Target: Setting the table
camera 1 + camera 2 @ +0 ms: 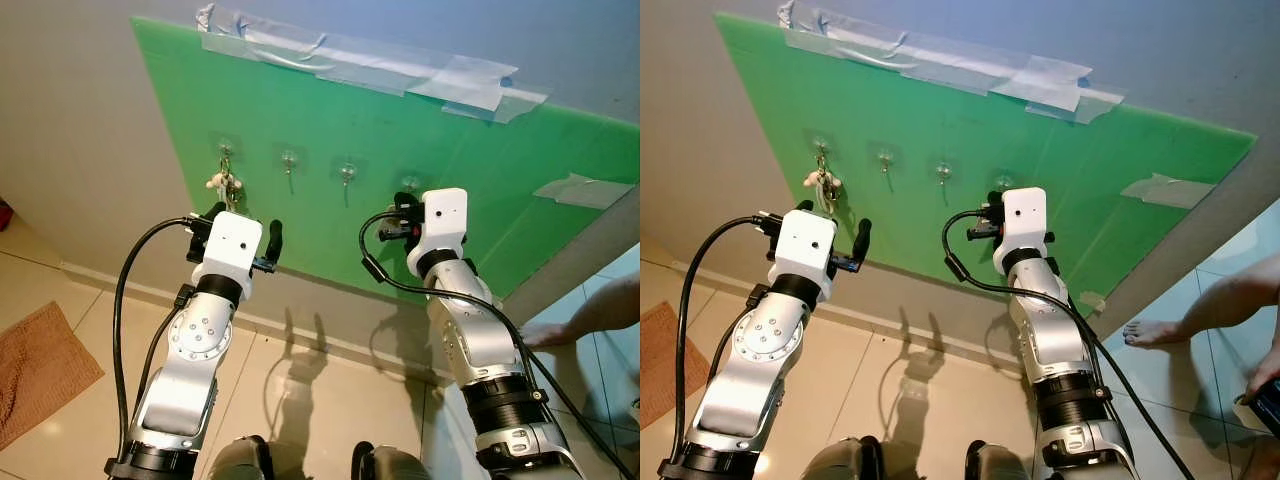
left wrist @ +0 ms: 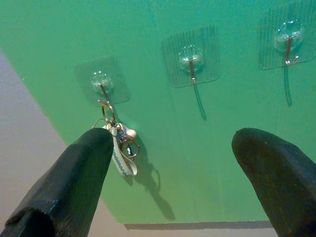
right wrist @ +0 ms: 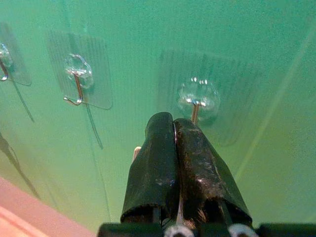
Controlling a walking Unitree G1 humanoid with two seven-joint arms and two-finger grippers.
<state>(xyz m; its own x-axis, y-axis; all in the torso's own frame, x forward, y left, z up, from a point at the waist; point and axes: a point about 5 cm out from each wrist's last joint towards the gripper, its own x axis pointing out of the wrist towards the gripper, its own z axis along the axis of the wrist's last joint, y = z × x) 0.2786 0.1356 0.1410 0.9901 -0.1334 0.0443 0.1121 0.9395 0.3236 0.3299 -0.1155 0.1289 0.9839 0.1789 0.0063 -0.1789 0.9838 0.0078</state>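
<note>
Right gripper (image 3: 174,121) first, since its wrist cam is practically on top of it: the two black fingers (image 3: 155,148) are pressed flat together, tips right under the last hook (image 3: 196,101) in the row. Something small and pale pokes out beside the fingers, but I can't tell what it is or whether it's actually pinched.

Left gripper (image 2: 173,140) has its jaws spread wide, holding nothing. It's up by the first hook (image 2: 101,84), where a key bunch (image 2: 121,145) hangs with a ring and a white strap. One finger (image 2: 74,182) sits just beside the keys; can't say if it touches them.

All four clear stick-on hooks sit in a line on a green board (image 1: 450,180). The two middle hooks (image 1: 289,160) (image 1: 347,172) are bare. The board is stuck to a grey wall (image 1: 70,120) with strips of clear tape (image 1: 350,60) along its top edge and another bit on the right side.

Below is a tiled floor (image 1: 300,380) with the arms' shadows on it and a brown rug (image 1: 35,370) off to the robot's left. On its right, a person's bare foot (image 1: 1150,330) is on the tiles, and a hand (image 1: 1265,375) at the edge holds something dark.
</note>
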